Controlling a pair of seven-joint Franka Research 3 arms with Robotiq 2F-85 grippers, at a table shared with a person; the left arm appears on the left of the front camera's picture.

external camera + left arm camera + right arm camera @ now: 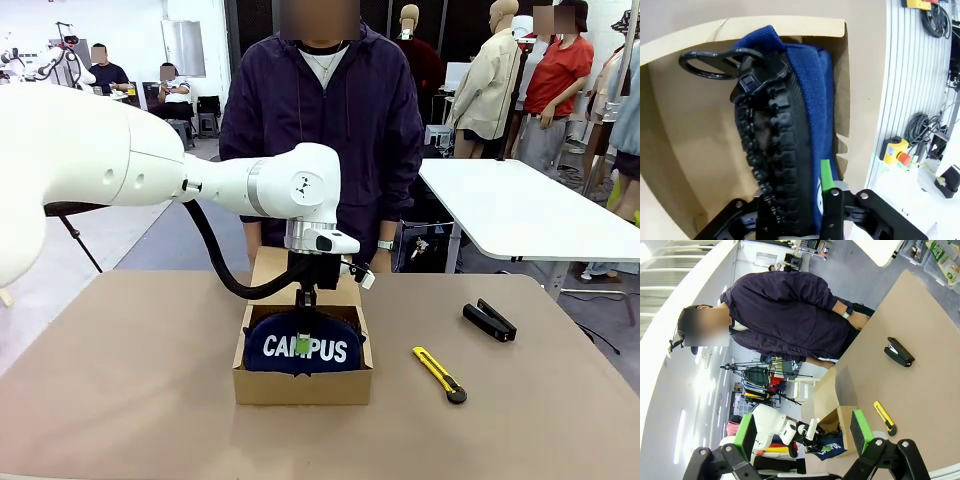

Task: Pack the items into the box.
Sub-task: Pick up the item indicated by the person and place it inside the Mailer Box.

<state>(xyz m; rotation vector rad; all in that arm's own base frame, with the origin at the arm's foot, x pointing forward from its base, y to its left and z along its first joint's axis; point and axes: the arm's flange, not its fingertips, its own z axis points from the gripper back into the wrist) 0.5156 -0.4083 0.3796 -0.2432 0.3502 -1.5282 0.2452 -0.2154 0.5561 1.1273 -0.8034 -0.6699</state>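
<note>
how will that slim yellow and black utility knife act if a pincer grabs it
The slim yellow-and-black utility knife looks rigid and probably light. Lying flat and low on the brown table, it likely slides or spins when nudged rather than rolling.

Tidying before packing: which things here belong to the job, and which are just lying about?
Job: navy blue "CAMPUS" zip pouch, brown cardboard box, small black stapler, yellow-and-black utility knife.
Lying about: white side table, yellow box with red button.

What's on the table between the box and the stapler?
The yellow-and-black knife lies there in the front view, between the box and the stapler, a little nearer the camera.
</note>
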